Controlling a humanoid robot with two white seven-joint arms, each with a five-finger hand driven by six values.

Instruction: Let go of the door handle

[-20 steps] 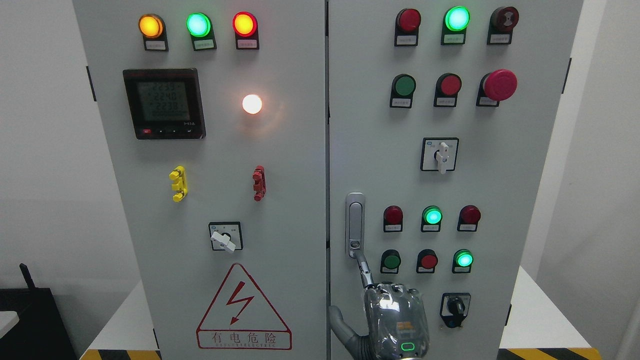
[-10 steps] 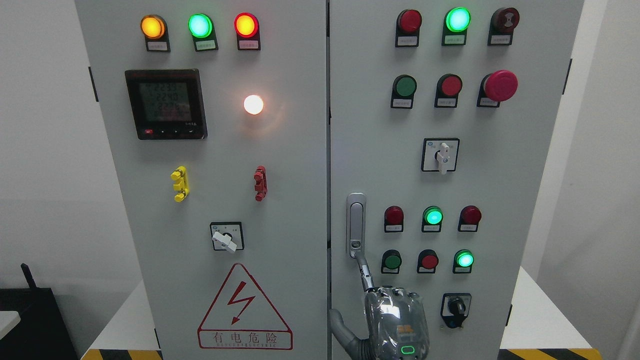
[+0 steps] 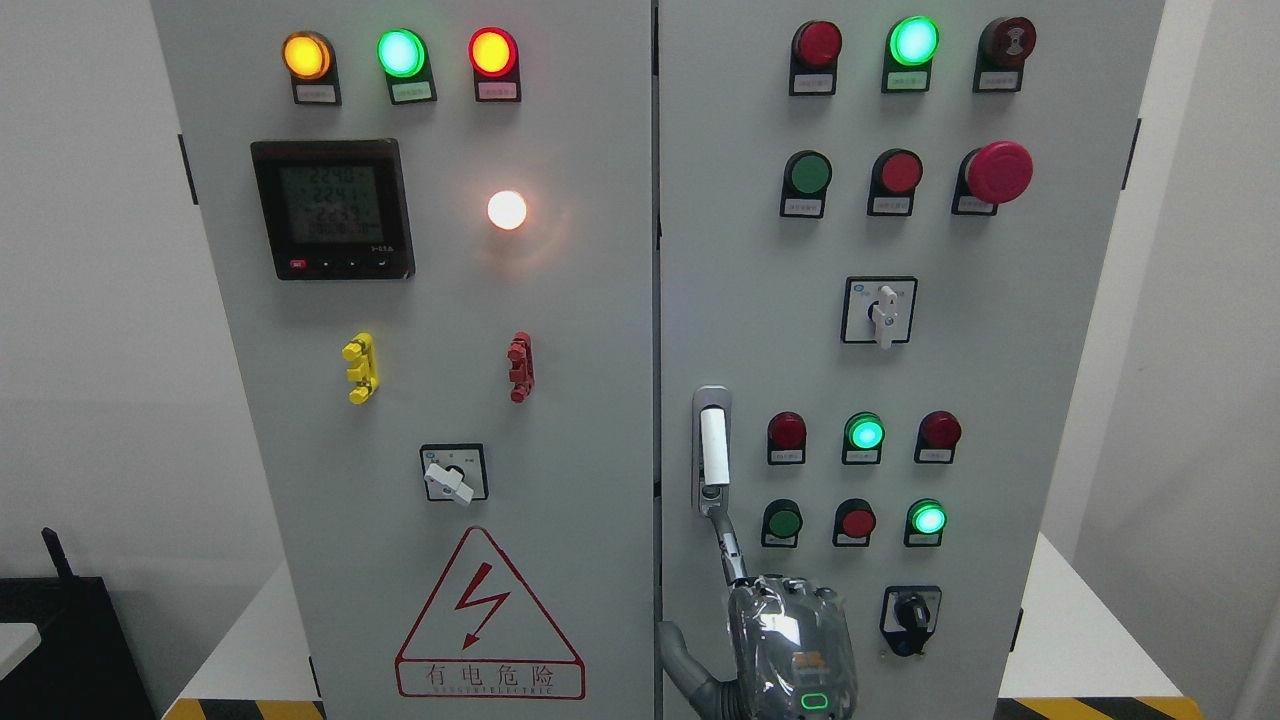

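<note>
The silver door handle (image 3: 711,450) stands upright on the left edge of the cabinet's right door (image 3: 1000,400). Its lever looks bright white and stands out from its housing. My right hand (image 3: 785,610), wrapped in clear plastic, comes up from the bottom edge below the handle. Its index finger (image 3: 728,545) is stretched up, with the tip touching the lower end of the handle housing. The other fingers are curled in and hold nothing. The thumb (image 3: 675,645) sticks out to the left. My left arm does not show.
Red and green buttons (image 3: 864,433) sit right of the handle, with a black selector switch (image 3: 910,618) beside my hand and a white rotary switch (image 3: 880,312) above. The left door (image 3: 560,400) carries a meter, lamps and a warning triangle (image 3: 488,620).
The handle's lever has popped out of its housing and now looks white and shorter. My hand and index finger have barely moved.
</note>
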